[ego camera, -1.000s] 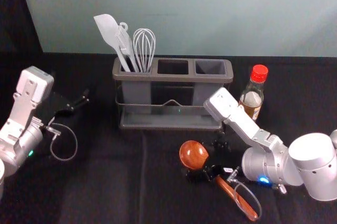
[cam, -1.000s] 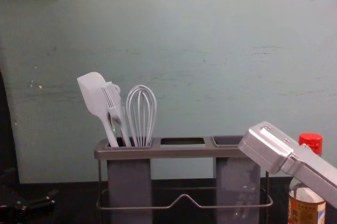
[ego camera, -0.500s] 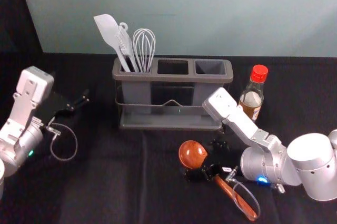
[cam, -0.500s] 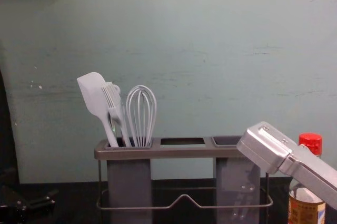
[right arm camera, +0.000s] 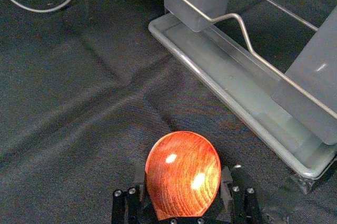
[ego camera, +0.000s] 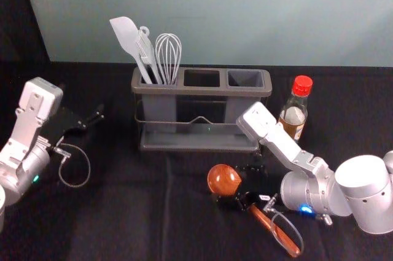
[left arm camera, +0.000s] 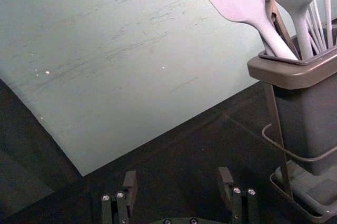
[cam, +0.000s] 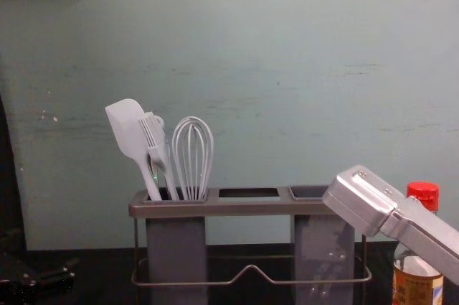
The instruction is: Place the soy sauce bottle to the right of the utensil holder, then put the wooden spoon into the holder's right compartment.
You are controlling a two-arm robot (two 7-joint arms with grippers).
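Observation:
My right gripper [ego camera: 243, 183] is at the wooden spoon [ego camera: 223, 180], whose handle slants toward the front right. In the right wrist view, the fingers of my right gripper [right arm camera: 182, 184] press against both sides of the spoon's bowl [right arm camera: 183, 174]. The utensil holder [ego camera: 199, 90] stands behind; its right compartment [ego camera: 245, 78] is empty, its left one holds white utensils. The soy sauce bottle [ego camera: 295, 110], red-capped, stands upright to the holder's right. My left gripper [ego camera: 92, 120] is parked at the left; the left wrist view shows this gripper [left arm camera: 178, 184] open with nothing between its fingers.
The holder's wire rail [cam: 251, 268] runs along its front. My right forearm spans the space in front of the bottle and partly covers it in the chest view. A pale wall [ego camera: 202, 15] rises behind the black-covered table [ego camera: 123, 212].
The right gripper has closed a little on the spoon's bowl. The left arm, holder and bottle have stayed where they were.

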